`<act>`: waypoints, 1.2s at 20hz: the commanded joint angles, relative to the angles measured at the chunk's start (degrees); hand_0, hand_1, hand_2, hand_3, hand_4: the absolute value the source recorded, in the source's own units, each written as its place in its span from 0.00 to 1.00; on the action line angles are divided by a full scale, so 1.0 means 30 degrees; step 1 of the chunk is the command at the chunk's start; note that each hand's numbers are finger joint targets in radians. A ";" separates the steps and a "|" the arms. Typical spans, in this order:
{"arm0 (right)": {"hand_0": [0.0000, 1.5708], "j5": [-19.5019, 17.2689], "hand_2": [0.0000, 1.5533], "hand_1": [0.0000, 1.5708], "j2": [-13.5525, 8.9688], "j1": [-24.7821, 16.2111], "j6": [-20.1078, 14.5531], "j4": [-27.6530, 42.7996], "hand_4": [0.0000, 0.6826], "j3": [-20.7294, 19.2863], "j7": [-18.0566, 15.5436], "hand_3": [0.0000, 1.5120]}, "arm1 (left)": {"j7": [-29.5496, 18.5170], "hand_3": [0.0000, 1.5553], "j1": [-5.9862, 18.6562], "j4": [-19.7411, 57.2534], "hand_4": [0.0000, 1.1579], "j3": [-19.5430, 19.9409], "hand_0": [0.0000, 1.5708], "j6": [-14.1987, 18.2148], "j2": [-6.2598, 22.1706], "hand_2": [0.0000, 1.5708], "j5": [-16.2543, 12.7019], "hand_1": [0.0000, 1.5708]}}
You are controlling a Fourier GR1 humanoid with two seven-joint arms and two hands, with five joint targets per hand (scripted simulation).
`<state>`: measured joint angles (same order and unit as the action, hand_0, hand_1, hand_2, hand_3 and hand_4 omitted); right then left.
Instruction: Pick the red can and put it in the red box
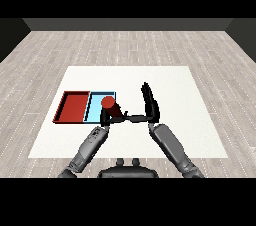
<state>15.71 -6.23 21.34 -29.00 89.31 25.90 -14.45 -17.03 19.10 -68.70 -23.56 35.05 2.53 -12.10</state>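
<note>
Black left hand point(104, 118) curling round the red cylindrical can point(112, 107), holding it tilted over the light blue tray's point(94, 105) near right part, black right hand point(149, 102) standing released (fingers straight), flat red tray point(73, 107) lying beside, white table point(185, 95) stretching beyond.

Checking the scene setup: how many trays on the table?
2. The red tray lies at the left side of the table; the light blue tray sits right beside it, partly covered by the red can in the left hand.
</note>
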 commanded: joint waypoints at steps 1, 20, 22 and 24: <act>0.00 -0.0431 0.00 0.00 -0.1598 -0.2739 -0.0275 0.4361 0.00 0.0038 0.0844 0.00 | -0.0127 0.95 0.1282 0.0967 0.98 0.1095 1.00 0.0215 0.0491 1.00 0.0671 1.00; 0.00 0.1047 0.00 0.00 -0.4275 -0.7094 0.2138 0.2012 0.00 -0.5207 -0.0917 0.00 | 0.0996 0.95 0.3224 0.8954 0.94 0.6482 1.00 -0.3070 0.7928 0.99 0.1350 1.00; 0.00 0.0825 0.00 0.00 -0.3901 -0.7115 0.2695 0.0272 0.00 -0.5044 -0.1975 0.00 | 0.1490 0.94 0.4922 1.1419 0.94 0.6200 1.00 -0.2787 0.7624 0.99 0.2165 1.00; 0.00 0.0878 0.00 0.00 -0.4446 -0.7344 0.2640 0.0798 0.00 -0.5659 -0.1468 0.00 | 0.2253 0.95 0.6008 1.2878 0.93 0.6434 1.00 -0.2655 0.7896 1.00 0.2509 1.00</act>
<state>18.53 -18.58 0.55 -21.88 92.71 10.69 -18.42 -12.50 30.87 -39.99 -5.45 27.13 25.62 -6.49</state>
